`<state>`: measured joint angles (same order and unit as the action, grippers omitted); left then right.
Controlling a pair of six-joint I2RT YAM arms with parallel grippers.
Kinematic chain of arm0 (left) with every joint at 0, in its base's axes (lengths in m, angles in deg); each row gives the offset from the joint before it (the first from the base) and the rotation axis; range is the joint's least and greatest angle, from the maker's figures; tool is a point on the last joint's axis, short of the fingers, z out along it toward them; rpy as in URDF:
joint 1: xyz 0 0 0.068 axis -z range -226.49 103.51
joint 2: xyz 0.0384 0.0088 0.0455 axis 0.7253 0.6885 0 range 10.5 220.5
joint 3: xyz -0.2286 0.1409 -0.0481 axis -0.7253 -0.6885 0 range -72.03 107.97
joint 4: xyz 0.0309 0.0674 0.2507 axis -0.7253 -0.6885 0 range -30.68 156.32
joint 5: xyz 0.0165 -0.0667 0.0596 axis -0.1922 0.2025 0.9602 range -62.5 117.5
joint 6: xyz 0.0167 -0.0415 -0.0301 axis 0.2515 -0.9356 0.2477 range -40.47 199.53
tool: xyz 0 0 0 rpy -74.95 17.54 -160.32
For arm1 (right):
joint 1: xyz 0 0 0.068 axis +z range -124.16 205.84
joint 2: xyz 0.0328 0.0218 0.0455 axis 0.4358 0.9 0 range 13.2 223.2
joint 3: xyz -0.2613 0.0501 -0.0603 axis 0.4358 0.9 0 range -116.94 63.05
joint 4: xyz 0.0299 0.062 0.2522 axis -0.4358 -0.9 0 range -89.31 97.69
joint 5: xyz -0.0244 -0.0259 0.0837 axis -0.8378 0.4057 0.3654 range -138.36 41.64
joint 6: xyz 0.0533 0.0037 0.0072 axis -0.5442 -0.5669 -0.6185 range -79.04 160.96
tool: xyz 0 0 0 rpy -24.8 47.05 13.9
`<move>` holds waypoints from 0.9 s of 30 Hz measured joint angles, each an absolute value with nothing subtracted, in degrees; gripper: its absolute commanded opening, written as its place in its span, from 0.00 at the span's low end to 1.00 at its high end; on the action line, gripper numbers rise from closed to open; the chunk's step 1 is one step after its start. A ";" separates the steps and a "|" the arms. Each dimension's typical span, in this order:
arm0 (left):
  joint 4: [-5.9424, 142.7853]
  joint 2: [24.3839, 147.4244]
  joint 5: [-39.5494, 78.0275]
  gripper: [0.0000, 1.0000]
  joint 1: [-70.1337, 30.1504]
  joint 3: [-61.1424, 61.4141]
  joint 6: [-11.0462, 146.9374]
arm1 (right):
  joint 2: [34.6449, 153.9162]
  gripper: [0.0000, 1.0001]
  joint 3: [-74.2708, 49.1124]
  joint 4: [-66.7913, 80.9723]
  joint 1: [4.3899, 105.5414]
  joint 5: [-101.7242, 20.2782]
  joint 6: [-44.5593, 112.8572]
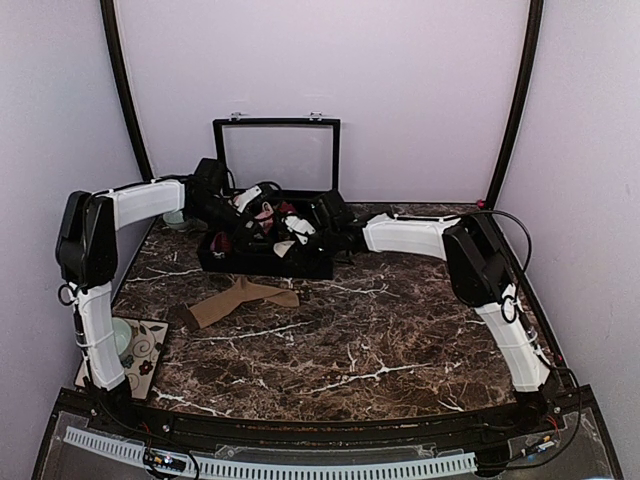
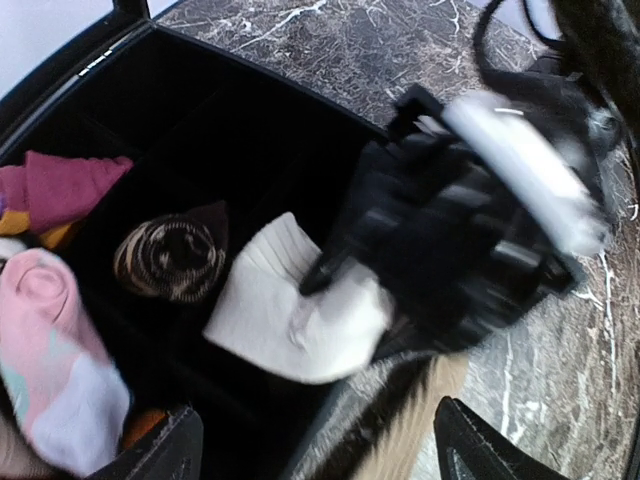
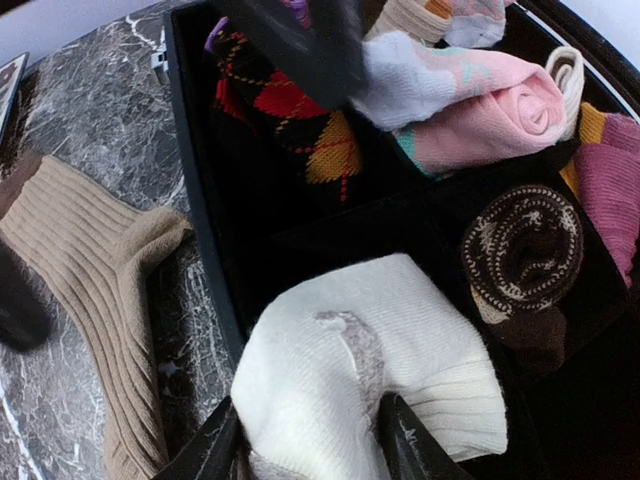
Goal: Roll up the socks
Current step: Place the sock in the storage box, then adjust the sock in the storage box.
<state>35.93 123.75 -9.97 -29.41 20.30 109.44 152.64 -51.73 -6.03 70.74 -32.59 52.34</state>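
Note:
My right gripper [image 3: 305, 445] is shut on a rolled cream-white sock bundle [image 3: 380, 350] and holds it over a front compartment of the black box [image 3: 205, 250]. The left wrist view shows the same bundle [image 2: 290, 320] under the blurred right gripper [image 2: 440, 250]. My left gripper [image 2: 315, 445] is open and empty, hovering above the box's near wall. A plain tan-brown ribbed pair [image 1: 245, 297] lies flat on the marble table in front of the box. It also shows in the right wrist view [image 3: 90, 270] and the left wrist view [image 2: 420, 430].
The box [image 1: 265, 265] has its lid [image 1: 277, 155] standing open behind. Inside are a pink-and-white bundle [image 3: 480, 100], an argyle sock [image 3: 290, 115], a brown patterned roll [image 3: 520, 250] and a magenta bundle [image 3: 605, 170]. A patterned mat [image 1: 135, 350] lies front left.

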 measured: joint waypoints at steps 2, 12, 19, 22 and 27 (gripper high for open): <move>36.69 127.49 -10.08 0.82 -28.73 22.90 108.76 | 152.13 0.48 -49.91 -3.80 70.39 -31.50 52.06; 41.02 132.97 -6.94 0.82 -26.44 24.28 106.90 | 147.57 0.49 -38.44 7.48 68.91 -23.83 51.31; 43.75 133.21 -1.95 0.81 -23.92 24.39 106.77 | 147.13 0.55 -36.41 11.46 68.30 -20.46 50.68; 44.06 133.28 1.00 0.78 -23.31 24.72 107.32 | 146.87 0.62 -35.51 12.96 68.19 -18.50 49.96; 44.01 135.66 8.45 0.77 -22.52 27.47 108.32 | 144.64 0.64 -31.25 16.61 67.97 -16.59 49.37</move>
<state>44.01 135.66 8.45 -22.52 27.47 108.32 144.64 -31.25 16.61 67.97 -16.59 49.37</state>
